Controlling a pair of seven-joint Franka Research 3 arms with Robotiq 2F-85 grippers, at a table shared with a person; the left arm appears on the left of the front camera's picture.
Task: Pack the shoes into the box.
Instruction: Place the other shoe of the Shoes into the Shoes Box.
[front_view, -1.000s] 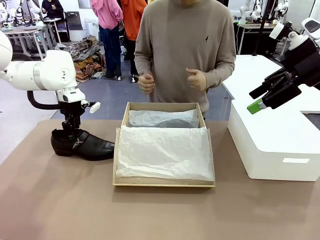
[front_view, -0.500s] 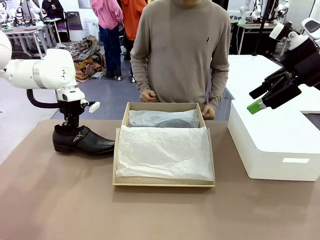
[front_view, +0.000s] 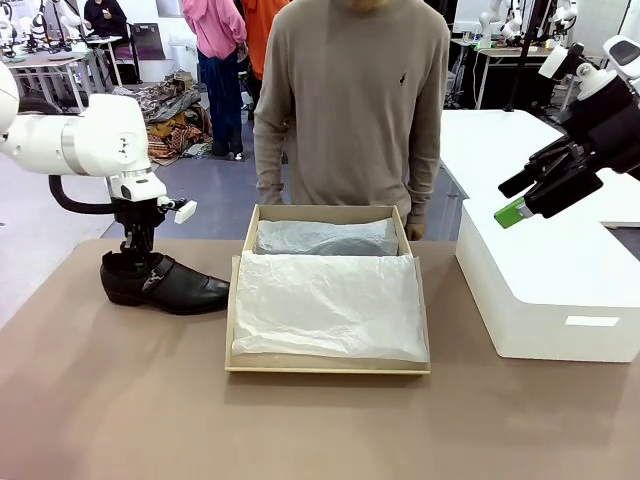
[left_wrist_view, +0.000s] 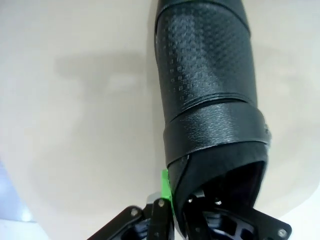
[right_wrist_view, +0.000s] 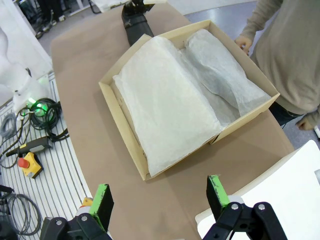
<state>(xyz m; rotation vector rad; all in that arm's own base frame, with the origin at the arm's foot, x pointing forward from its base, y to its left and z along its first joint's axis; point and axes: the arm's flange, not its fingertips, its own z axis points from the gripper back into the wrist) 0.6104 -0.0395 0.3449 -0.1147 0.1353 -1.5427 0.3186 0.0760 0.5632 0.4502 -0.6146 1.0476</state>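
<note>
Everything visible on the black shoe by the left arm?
One glossy black leather dress shoe: pointed toe, low heel, side strap with small silver buckle, fine dotted emboss on the upper. It stands upright on the brown table, left of the box, toe right up against the box wall. The left end effector is shut on its heel collar, one finger inside the opening.

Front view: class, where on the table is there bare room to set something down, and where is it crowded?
Bare: the near strip of table, in front of the shoe, box and white box. A narrower gap lies between the two boxes. Crowded: between shoe and box.
</note>
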